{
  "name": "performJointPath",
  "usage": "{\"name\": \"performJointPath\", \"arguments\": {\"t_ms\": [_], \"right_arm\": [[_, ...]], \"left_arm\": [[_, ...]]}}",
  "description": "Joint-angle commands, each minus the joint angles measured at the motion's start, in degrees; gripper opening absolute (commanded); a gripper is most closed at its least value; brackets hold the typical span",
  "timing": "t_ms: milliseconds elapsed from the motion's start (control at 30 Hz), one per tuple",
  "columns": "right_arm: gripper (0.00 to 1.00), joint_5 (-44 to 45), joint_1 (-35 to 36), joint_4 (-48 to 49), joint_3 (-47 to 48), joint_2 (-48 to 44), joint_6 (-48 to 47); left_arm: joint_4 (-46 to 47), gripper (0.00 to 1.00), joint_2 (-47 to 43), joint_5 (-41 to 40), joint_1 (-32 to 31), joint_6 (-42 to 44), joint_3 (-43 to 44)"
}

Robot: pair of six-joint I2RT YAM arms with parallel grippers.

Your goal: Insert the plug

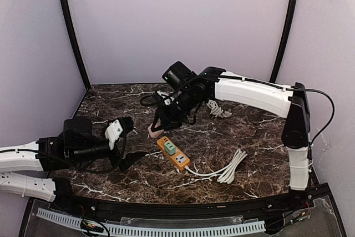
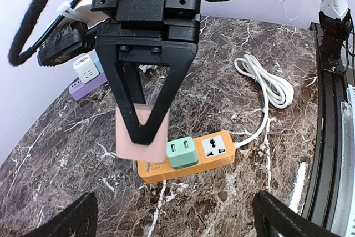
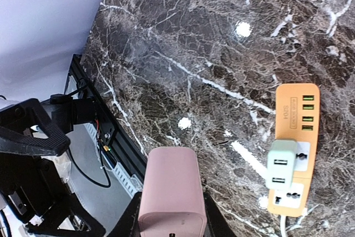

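A pink plug [image 1: 152, 132] is held in my right gripper [image 1: 157, 127], shut on it, well above the marble. In the left wrist view the pink plug [image 2: 141, 134] hangs by the near end of the orange power strip [image 2: 213, 151], prongs down, close to the strip's edge. A green adapter [image 2: 182, 152] sits in the strip's middle socket, and the socket beside it is free. In the right wrist view the pink plug [image 3: 169, 192] fills the jaws, with the power strip [image 3: 295, 109] to the right. My left gripper [image 1: 124, 146] stands wide open to the left, holding nothing.
The strip's white cable [image 1: 228, 168] lies coiled to the right. More adapters, one white on purple [image 2: 86, 72], and a second white cord [image 1: 215, 107] lie at the back. A black rail [image 1: 183, 210] runs along the near table edge. Lilac walls enclose the table.
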Motion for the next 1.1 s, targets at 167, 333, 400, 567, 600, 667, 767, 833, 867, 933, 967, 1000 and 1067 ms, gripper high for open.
{"name": "performJointPath", "arguments": {"t_ms": [167,333,400,567,600,667,767,833,867,933,967,1000,1067], "right_arm": [[0.00,6.83,-4.23,-7.64,0.84,-4.40,-5.28],[0.00,7.92,-6.09,-9.87,-0.99,-7.11,-7.28],[0.00,8.88,-6.40,-11.19,-1.54,-7.97,-8.05],[0.00,10.60,-6.53,-15.50,-2.48,-8.99,-10.51],[0.00,10.91,-6.52,-16.08,-2.97,-9.42,-10.89],[0.00,11.23,-6.48,-16.28,-4.17,-10.22,-11.03],[0.00,11.05,-6.52,-16.14,-5.83,-11.09,-11.20],[0.00,10.70,-6.46,-16.19,-6.74,-11.42,-11.33],[0.00,10.46,-6.48,-16.17,-7.14,-11.49,-11.44],[0.00,9.94,-6.44,-16.18,-7.79,-11.69,-11.65],[0.00,9.82,-6.43,-16.19,-7.98,-11.71,-11.76],[0.00,9.77,-6.37,-16.27,-8.20,-11.65,-11.77],[0.00,9.63,-6.22,-16.36,-8.50,-11.45,-11.90]], "left_arm": [[-6.62,0.99,-5.60,-3.01,0.17,-3.32,0.25],[-9.12,0.99,-9.12,-5.58,0.21,-3.83,-0.73],[-10.08,0.99,-10.49,-6.31,0.15,-3.95,-1.40],[-12.53,0.99,-13.35,-7.69,0.22,-4.56,-2.22],[-13.13,0.99,-13.68,-7.92,0.22,-4.67,-2.46],[-13.71,0.99,-14.60,-8.05,0.22,-4.90,-2.78],[-13.98,0.99,-15.40,-8.29,0.22,-4.94,-3.04],[-14.63,0.99,-15.48,-8.52,0.22,-4.87,-2.75],[-14.99,0.99,-15.49,-8.81,0.22,-4.95,-2.41],[-16.05,0.99,-15.73,-8.97,0.22,-5.28,-2.00],[-16.56,0.99,-16.04,-8.98,0.18,-5.45,-1.96],[-16.70,0.99,-16.25,-8.85,0.20,-5.51,-1.93],[-16.97,0.99,-16.88,-8.88,0.21,-5.63,-2.07]]}}
